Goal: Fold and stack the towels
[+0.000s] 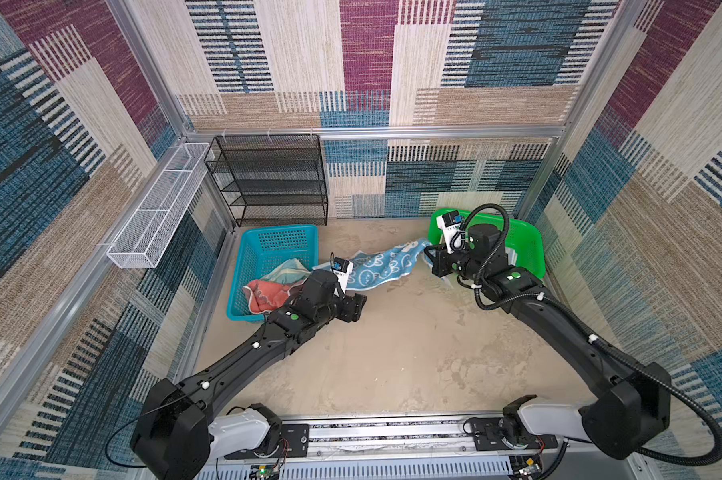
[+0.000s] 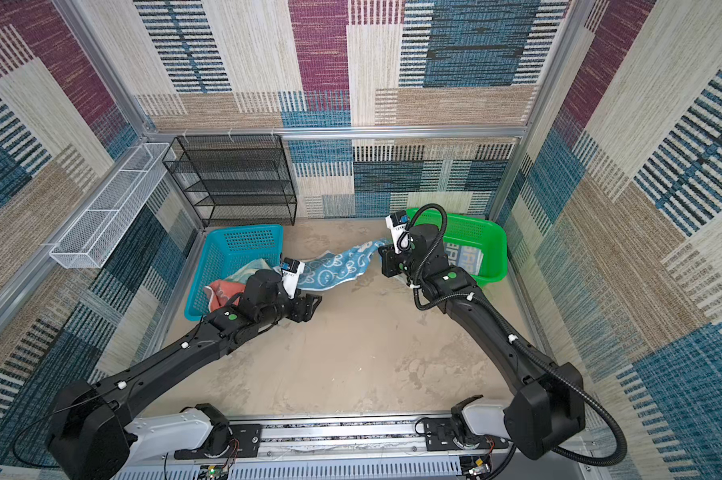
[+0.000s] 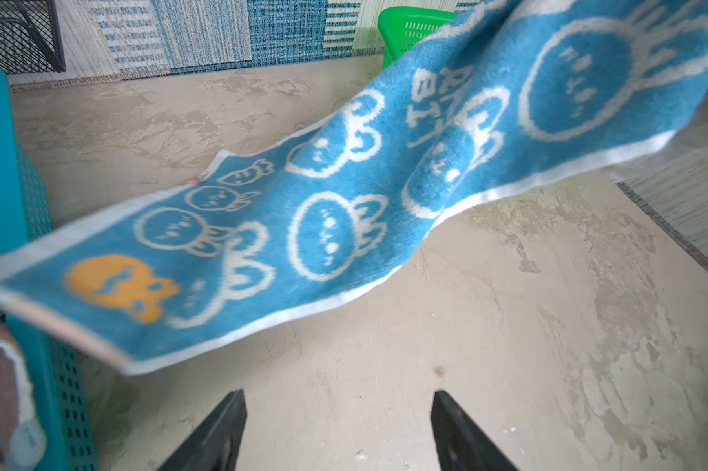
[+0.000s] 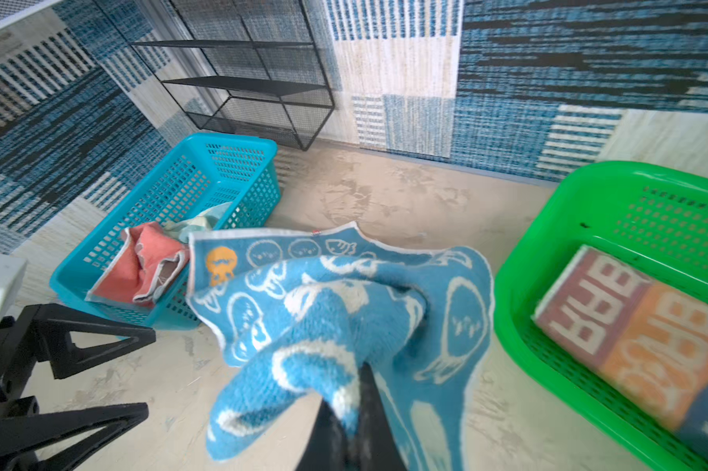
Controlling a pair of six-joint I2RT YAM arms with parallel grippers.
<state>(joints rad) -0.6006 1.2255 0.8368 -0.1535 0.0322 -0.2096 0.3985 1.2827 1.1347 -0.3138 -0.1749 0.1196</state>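
Beige mottled table (image 1: 392, 353) of the enclosed cell, seen in both top views, with containers along its upper edge. At upper left a black mesh shelf rack (image 1: 268, 178) stands against the back wall, and a white wire tray (image 1: 155, 208), divided into compartments, hangs on the left wall. The green basket (image 1: 530, 245) sits in the upper right corner; the right wrist view shows one folded orange-and-blue lettered towel (image 4: 637, 338) lying flat on its floor. The blue basket (image 1: 280, 229) sits left of centre, just below the rack, and holds two crumpled cloths: a coral towel (image 1: 263, 297) at its lower end and a pale towel (image 1: 288, 268) above it, the two touching. The blue rabbit towel (image 1: 380, 262) spans the gap between the two baskets, raised off the table and sagging; its left end reaches the blue basket's right rim, beside the coral towel, and its right end is bunched at the green basket's left corner. The right gripper (image 4: 352, 399) is closed tight on that bunched end. The left gripper (image 3: 338, 392) hangs over bare table just below the towel's left end, its claw spread wide and holding nothing, its fingers (image 3: 222, 432) clear of the cloth.
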